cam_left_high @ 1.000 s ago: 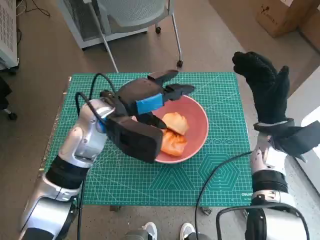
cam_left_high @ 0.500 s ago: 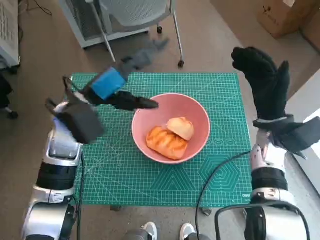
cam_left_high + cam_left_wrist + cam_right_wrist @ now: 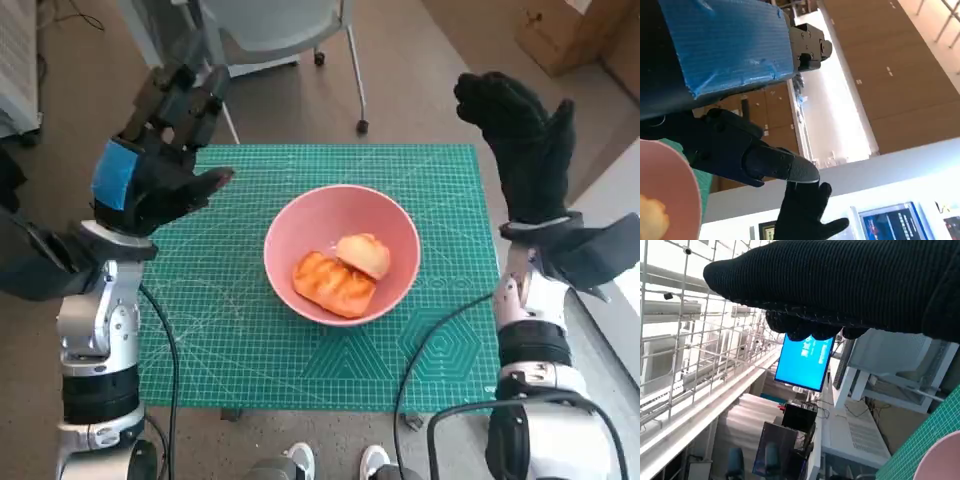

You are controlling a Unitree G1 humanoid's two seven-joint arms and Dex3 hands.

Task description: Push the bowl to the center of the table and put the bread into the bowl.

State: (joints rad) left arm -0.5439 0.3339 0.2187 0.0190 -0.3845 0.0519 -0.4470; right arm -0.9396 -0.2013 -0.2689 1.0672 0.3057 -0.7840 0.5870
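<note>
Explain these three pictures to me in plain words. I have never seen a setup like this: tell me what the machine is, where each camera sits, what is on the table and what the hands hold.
This is a humanoid robot at a small table. The wide picture comes from a camera on its head, looking down. Its left hand, black with blue tape, and its right hand, in a black glove, are both raised with fingers spread, holding nothing. On the green mat sits a pink bowl with two pieces of bread inside. The other two pictures come from cameras behind each wrist; they are tilted and show mostly the room, plus an edge of the bowl.
</note>
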